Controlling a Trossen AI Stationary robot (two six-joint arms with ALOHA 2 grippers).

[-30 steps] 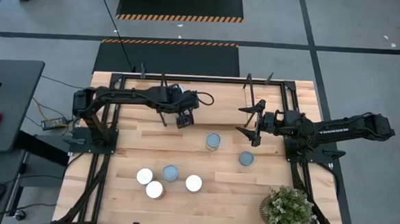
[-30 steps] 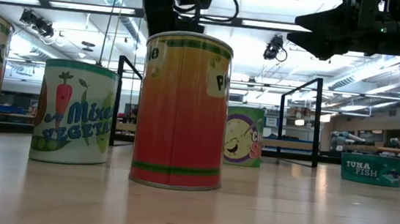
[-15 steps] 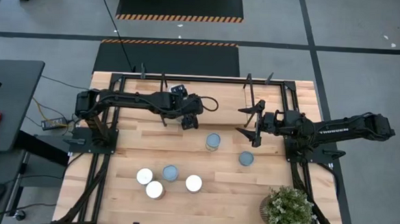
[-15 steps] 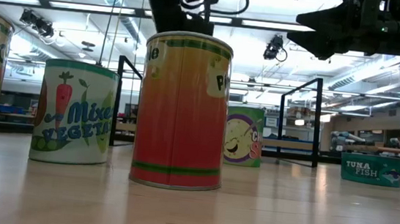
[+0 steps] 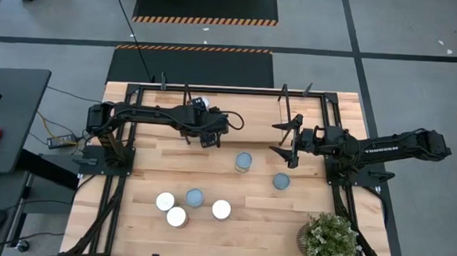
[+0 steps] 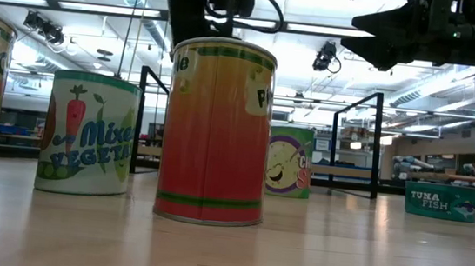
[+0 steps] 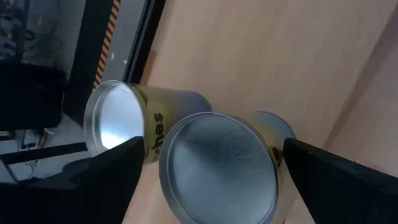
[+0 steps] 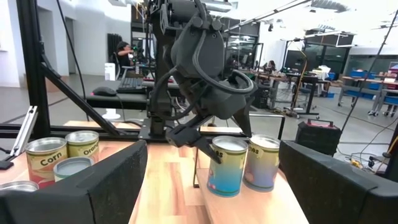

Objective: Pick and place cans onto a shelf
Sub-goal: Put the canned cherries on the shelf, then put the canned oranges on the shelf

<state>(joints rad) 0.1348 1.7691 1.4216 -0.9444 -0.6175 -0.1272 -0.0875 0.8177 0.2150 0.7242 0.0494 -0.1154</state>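
My left gripper (image 5: 208, 135) hangs open and tilted down over two cans standing side by side at the far middle of the table. The near can's silver top (image 7: 217, 168) lies between its fingers; the other can (image 7: 118, 124) stands beyond. I see no touch. In the right wrist view these are a blue-and-yellow can (image 8: 227, 165) and a paler can (image 8: 261, 162). My right gripper (image 5: 281, 140) is held level and open above the table's right half. Several more cans stand nearer, such as one (image 5: 244, 162) and another (image 5: 281, 181). The shelf's black rod frame (image 5: 230, 89) runs along the far edge.
A group of cans (image 5: 185, 206) stands at the near left. A potted plant (image 5: 329, 239) sits at the near right corner. In the low view a tall orange can (image 6: 216, 131) and a vegetable can (image 6: 89, 134) stand close. A dark desk (image 5: 10, 116) is left of the table.
My left gripper has turned at the wrist above the two cans, its tips swinging a little toward the table's left edge. It has stayed open. The cans have not moved.
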